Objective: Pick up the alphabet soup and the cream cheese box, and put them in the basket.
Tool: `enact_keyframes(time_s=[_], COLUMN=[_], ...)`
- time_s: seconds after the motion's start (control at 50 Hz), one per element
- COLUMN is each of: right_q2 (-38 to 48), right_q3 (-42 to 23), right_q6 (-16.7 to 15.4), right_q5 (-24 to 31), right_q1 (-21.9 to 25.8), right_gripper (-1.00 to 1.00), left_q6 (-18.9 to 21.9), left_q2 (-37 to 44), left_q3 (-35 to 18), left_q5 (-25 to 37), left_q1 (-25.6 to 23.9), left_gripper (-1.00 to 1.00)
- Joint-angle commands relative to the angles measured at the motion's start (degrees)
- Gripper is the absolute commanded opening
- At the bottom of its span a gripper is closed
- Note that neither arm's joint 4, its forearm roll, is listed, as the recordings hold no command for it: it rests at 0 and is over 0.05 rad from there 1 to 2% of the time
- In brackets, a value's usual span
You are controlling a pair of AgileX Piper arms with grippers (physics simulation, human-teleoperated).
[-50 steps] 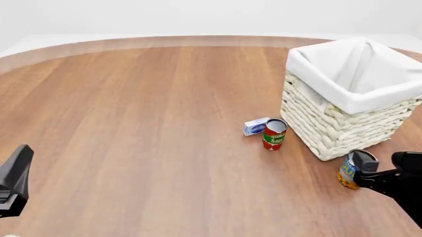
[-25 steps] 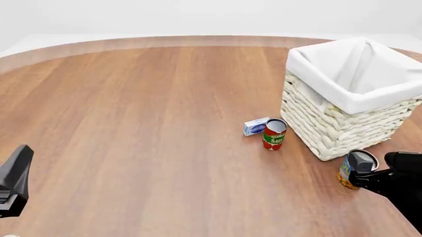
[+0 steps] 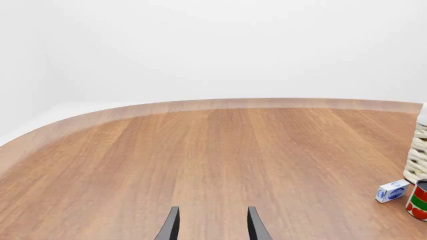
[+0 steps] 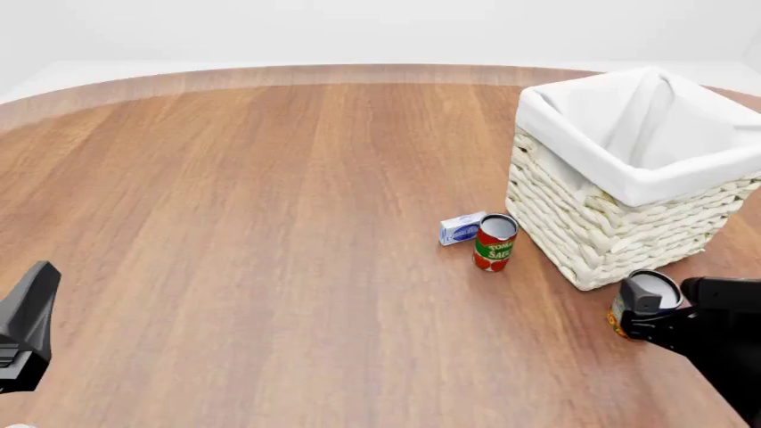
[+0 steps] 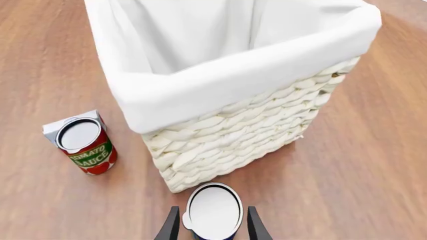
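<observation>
- A round wooden desk (image 4: 262, 232) fills the scene, with a plain white wall behind it.
- The basket (image 4: 630, 174), square, cream wicker with a white cloth liner folded over its rim, stands on the desk and serves as the landmark here; nothing shows inside it but the liner.
- The alphabet soup (image 4: 630, 308) stands upright on the desk just in front of the basket's near corner, close to it but not touching; its pale top faces up.
- The right gripper (image 5: 210, 227) has its two dark fingers (image 5: 172, 227) on either side of the alphabet soup (image 5: 212, 212), narrow and hugging the can's sides; whether they press on it cannot be told.
- In the front view the right gripper (image 4: 654, 316) partly hides the can's label.
- The cream cheese box (image 4: 462, 228) lies flat on the desk, near the basket's left wall, blue oval logo showing.
- A red and green tomato can (image 4: 495, 242) stands upright touching or nearly touching the cream cheese box, between that box and the basket.
- The left gripper (image 3: 212, 225) hovers over bare desk, well apart from the basket, its fingers parted with nothing between them.
- The left arm (image 4: 27, 325) shows only as a dark shape far from the basket.
</observation>
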Motion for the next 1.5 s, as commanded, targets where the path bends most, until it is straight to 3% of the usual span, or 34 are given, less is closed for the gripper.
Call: enact_keyframes(time_s=[0.02,0.26,0.8,0.82,1.16,1.2,1.28,1.32,1.34,1.38,1.42,1.44,1.5], right_q2=[6.9,16.1,17.5,17.2,14.5,13.0,2.2,0.1,-4.7,-8.2,-19.6,-20.6,-32.6], right_q3=[0.0,0.0,0.0,0.0,0.0,0.0,0.0,0.0,0.0,0.0,0.0,0.0,0.0], right_q6=[0.0,0.3,0.7,0.8,1.2,1.1,1.4,1.4,1.8,1.8,2.0,2.0,1.9], right_q5=[-6.2,-14.4,-14.8,-14.8,-14.5,-13.4,-3.8,-1.8,2.6,5.9,16.5,17.5,27.9], right_q1=[-0.4,-0.9,-1.7,-1.7,-1.3,-1.3,-1.2,-1.1,-0.8,-0.8,-0.6,-0.6,-0.5], right_gripper=[1.00,1.00,1.00,-1.00,-1.00,-1.00,-1.00,-1.00,-1.00,-1.00,-1.00,-1.00,-1.00], left_q6=[0.0,0.1,0.0,0.0,0.0,0.0,0.0,0.0,0.0,0.0,0.0,0.0,0.0], left_q2=[0.1,0.0,0.2,0.2,0.1,0.0,0.0,0.0,0.0,0.0,-0.1,-0.1,-0.1], left_q3=[0.0,0.0,0.1,0.1,0.0,0.0,0.0,0.0,0.0,0.0,0.0,0.0,0.0], left_q5=[-0.1,0.0,-0.2,-0.2,-0.1,-0.1,0.0,0.0,0.0,0.0,0.0,0.0,0.0], left_q1=[0.0,0.0,0.0,0.0,0.0,0.0,0.0,0.0,0.0,0.0,0.0,0.0,0.0], left_gripper=[1.00,1.00,1.00,1.00,1.00,1.00,1.00,1.00,1.00,1.00,1.00,1.00,1.00])
